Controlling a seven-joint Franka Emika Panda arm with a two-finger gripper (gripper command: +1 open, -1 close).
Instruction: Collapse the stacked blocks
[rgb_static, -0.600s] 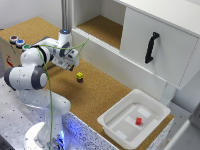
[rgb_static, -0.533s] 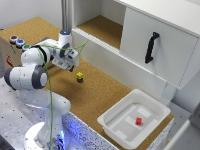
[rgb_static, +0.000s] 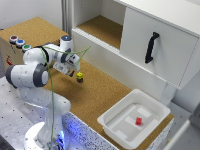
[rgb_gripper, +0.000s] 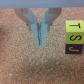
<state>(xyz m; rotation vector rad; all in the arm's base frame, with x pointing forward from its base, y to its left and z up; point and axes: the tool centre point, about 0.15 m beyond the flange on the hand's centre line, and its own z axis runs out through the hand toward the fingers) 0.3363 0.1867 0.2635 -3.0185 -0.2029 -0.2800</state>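
The stacked blocks (rgb_static: 79, 76) stand on the cork tabletop: a bright yellow cube on top of a dark brownish cube. In the wrist view the yellow cube (rgb_gripper: 74, 31) shows letters and the dark cube (rgb_gripper: 74, 49) adjoins it. My gripper (rgb_static: 71, 66) is just to the exterior view's left of the stack, low over the cork and apart from it. In the wrist view the gripper (rgb_gripper: 40, 43) has its fingers pressed together, with nothing between them, and the stack lies beside them.
A white bin (rgb_static: 112, 126) at the exterior view's lower right holds a small red block (rgb_static: 138, 120). A white cabinet with a black handle (rgb_static: 151, 47) and an open shelf (rgb_static: 100, 27) stands behind. Coloured caps (rgb_static: 20, 43) sit on a box at the left.
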